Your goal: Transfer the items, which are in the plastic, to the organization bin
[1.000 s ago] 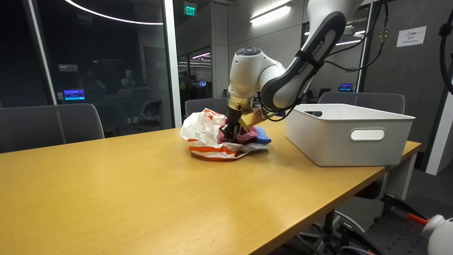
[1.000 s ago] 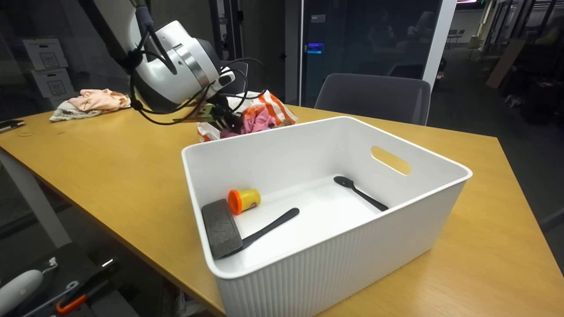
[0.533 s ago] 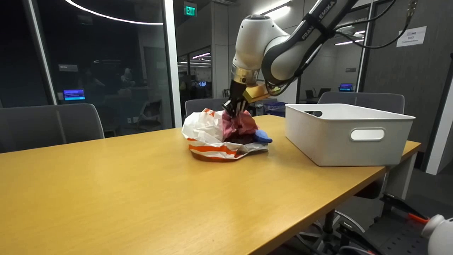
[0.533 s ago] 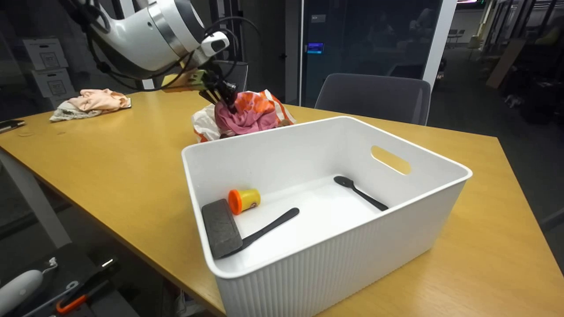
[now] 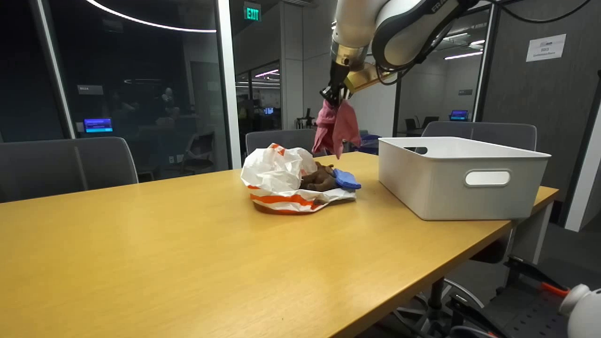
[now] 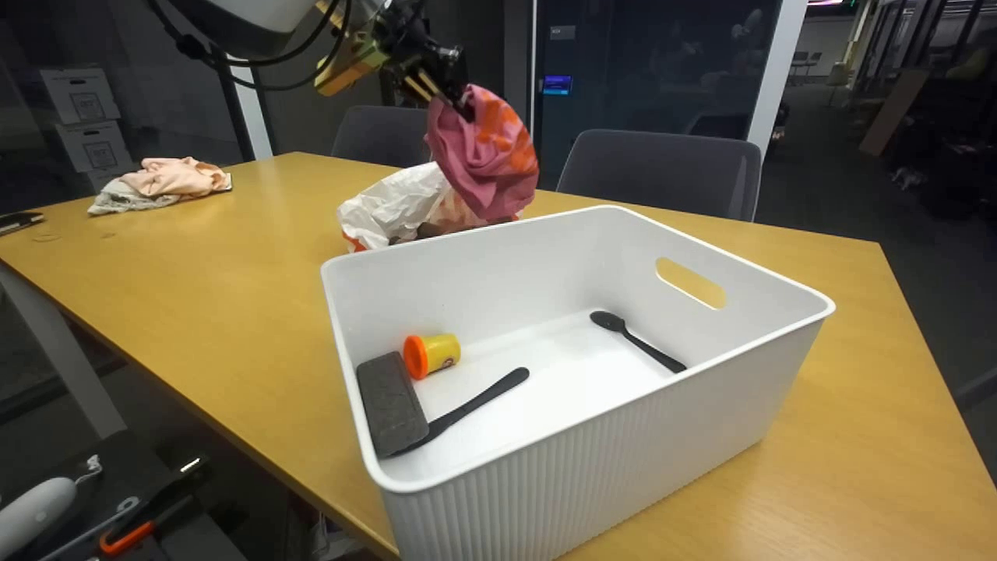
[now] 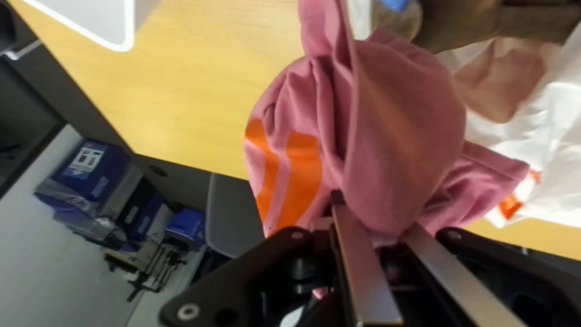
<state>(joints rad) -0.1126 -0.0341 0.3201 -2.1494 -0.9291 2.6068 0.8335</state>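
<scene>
My gripper [image 5: 335, 98] is shut on a pink cloth with orange print [image 5: 339, 129]. The cloth hangs in the air above the white-and-orange plastic bag [image 5: 272, 171]. In the wrist view the cloth [image 7: 399, 131] bulges between the fingers and hides the fingertips. It also hangs from the gripper [image 6: 461, 101] in an exterior view, beyond the bin's far wall. A brown soft item [image 5: 320, 178] and a blue item [image 5: 346, 179] lie at the bag's open mouth. The white bin [image 6: 607, 475] holds a yellow tub with orange lid [image 6: 433, 356], a dark grey block [image 6: 391, 403] and black utensils [image 6: 639, 343].
The bin stands near the table's edge, beside the bag, and its corner [image 7: 122, 36] shows in the wrist view. Folded cloths [image 6: 167, 185] lie at the table's far end. Chairs [image 5: 65, 166] stand along the table. Cables [image 6: 269, 78] hang from the arm.
The gripper has risen from inside the bag with the pink cloth, lifting it out and moving a little towards the bin. The brown item is now uncovered. The bin's contents have not moved.
</scene>
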